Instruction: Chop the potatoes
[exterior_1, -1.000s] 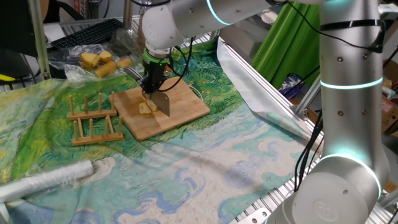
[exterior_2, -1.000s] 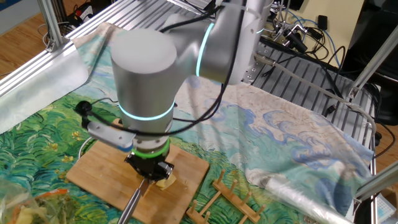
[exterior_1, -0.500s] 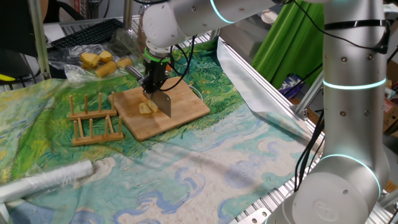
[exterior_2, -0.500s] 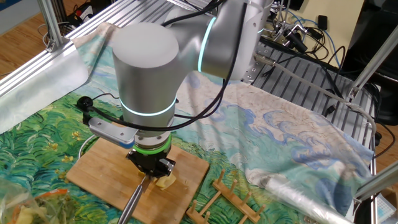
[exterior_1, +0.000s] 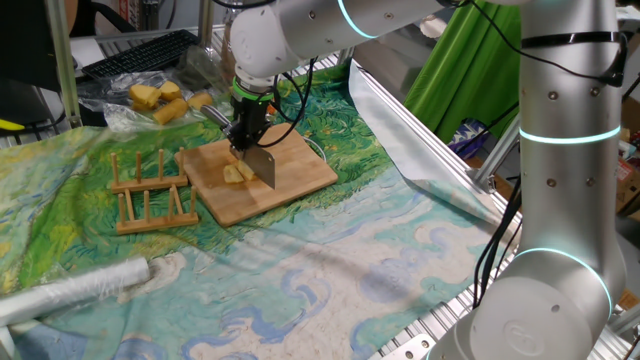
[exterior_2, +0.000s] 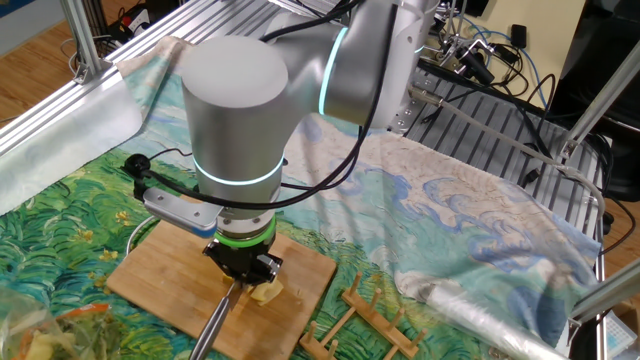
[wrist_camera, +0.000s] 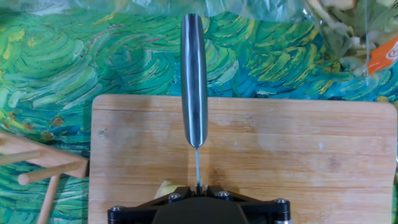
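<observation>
Pinching a knife (exterior_1: 262, 165) upright, the gripper (exterior_1: 247, 138) is held over the potatoes (exterior_1: 236, 173) on the bamboo cutting board (exterior_1: 300, 170).
Nearest, a plastic-wrapped roll (exterior_1: 75, 290) is seen at left on the painted cloth (exterior_1: 330, 260); farther back a wooden rack (exterior_1: 150, 192) is placed just left of the board, where the jaws are pressed together on the knife's blade above the slices; a bag of potato chunks (exterior_1: 160, 100) is seen beyond.

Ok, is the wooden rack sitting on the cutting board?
No, the wooden rack stands on the cloth beside the cutting board, not on it.
</observation>
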